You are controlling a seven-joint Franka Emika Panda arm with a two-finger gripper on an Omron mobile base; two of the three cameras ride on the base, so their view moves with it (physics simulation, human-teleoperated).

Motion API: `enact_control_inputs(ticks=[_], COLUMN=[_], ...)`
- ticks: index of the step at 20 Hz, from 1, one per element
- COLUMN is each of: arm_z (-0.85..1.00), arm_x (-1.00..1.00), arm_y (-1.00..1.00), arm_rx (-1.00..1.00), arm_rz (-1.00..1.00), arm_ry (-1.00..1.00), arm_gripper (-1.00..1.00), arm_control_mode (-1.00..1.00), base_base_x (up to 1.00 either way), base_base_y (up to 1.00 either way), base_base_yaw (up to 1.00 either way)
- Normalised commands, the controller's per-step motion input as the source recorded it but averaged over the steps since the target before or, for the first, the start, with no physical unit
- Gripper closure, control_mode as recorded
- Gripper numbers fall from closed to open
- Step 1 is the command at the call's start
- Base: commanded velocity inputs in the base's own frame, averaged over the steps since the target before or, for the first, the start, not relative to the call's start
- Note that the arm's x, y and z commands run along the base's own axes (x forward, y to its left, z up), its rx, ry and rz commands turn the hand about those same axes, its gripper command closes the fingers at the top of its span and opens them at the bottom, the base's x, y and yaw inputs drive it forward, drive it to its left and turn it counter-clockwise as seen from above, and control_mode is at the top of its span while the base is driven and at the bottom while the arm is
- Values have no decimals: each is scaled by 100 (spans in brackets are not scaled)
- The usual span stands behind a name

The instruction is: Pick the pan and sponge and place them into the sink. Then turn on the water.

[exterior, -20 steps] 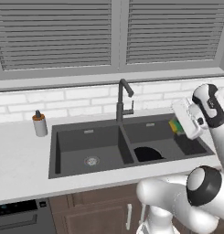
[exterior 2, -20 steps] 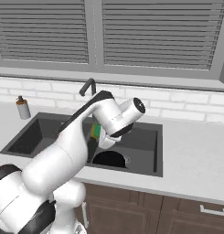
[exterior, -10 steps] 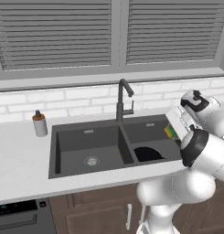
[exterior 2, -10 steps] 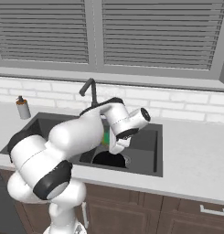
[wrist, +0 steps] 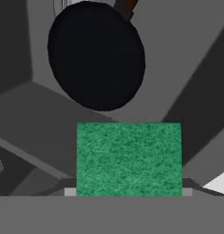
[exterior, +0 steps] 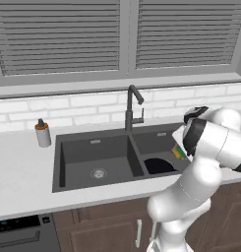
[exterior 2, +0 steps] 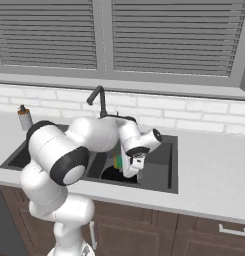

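we count one pan (wrist: 96, 54) lying in the sink's (exterior: 95, 143) right basin at centre frame, one sponge (wrist: 129, 158) clasped by our gripper (exterior 2: 125, 163) just above it, one faucet (exterior: 132, 104), one soap bottle (exterior: 42, 133) at left, on a pale counter (exterior: 23, 182) below shuttered windows (exterior: 58, 37).

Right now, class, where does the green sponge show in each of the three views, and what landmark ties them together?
Left base view: sponge right of centre, beside the white arm, above the right basin.
Right base view: sponge at centre, beside the hand, over the basin.
Hand view: sponge low centre.
Shared landmark: the black pan in the right basin.
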Motion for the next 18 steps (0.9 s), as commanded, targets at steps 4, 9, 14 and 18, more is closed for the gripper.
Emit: enact_control_inputs(ticks=[4,9,14,18], arm_z=[-56,-39,-48,-52], arm_x=[21,28,45,53], arm_y=[0,0,0,-1], arm_rx=[-2,0,0,0], arm_rz=[4,1,1,0], arm_ry=[1,7,8,10], arm_gripper=[100,100,100,100], arm_control_mode=[-100,-100,-100,-100], base_base_x=[0,0,0,0], base_base_y=[0,0,0,0], base_base_yaw=[0,0,0,0])
